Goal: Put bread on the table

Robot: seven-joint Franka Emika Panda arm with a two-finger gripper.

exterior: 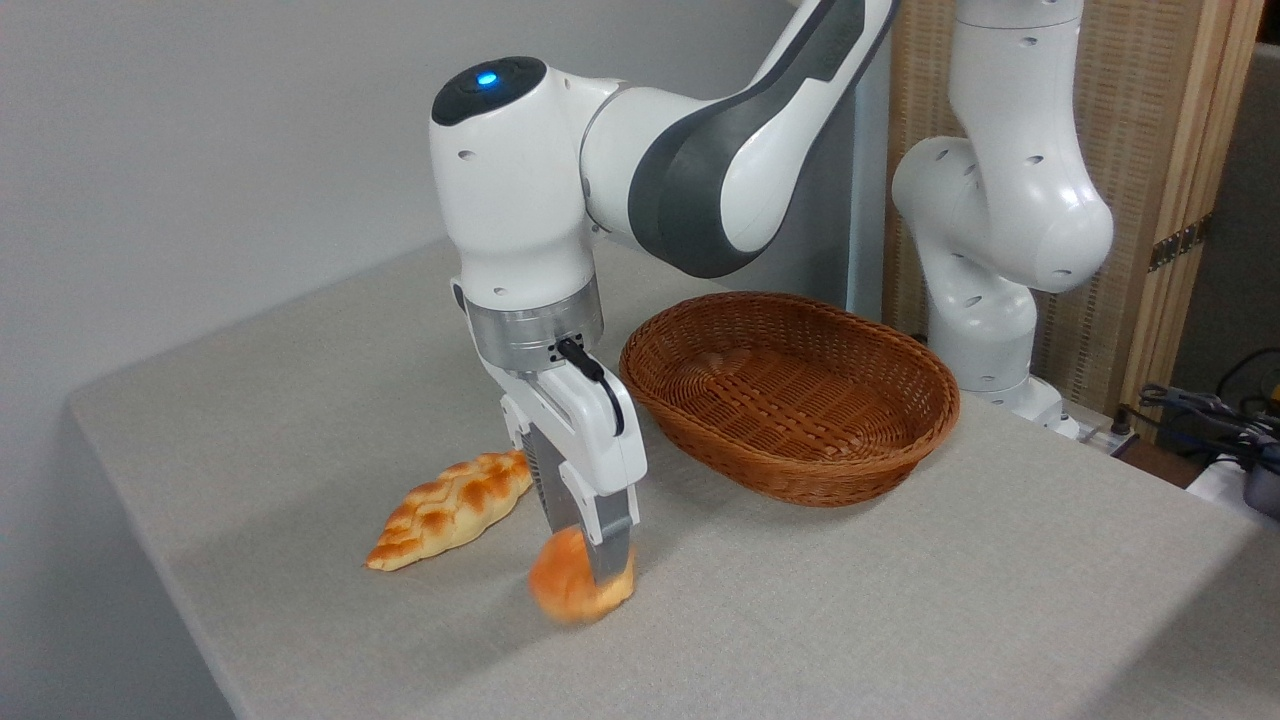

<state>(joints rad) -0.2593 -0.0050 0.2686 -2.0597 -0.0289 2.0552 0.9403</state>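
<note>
The bread [572,592], a small round orange-golden bun, shows blurred at the fingertips of my gripper [585,560], low over the table [300,400] near its front edge. The gripper itself is sharp. One grey finger [612,548] stands in front of the bun's right side; the other, dark and ribbed, is behind its upper left. The fingers are spread apart and the bun lies between their tips. Its underside is at or just above the table's surface.
A longer braided loaf [450,508] lies on the table just left of the gripper. A brown wicker basket [790,395] stands to the right behind it. The arm's base [990,330] is at the back right, with cables at the far right edge.
</note>
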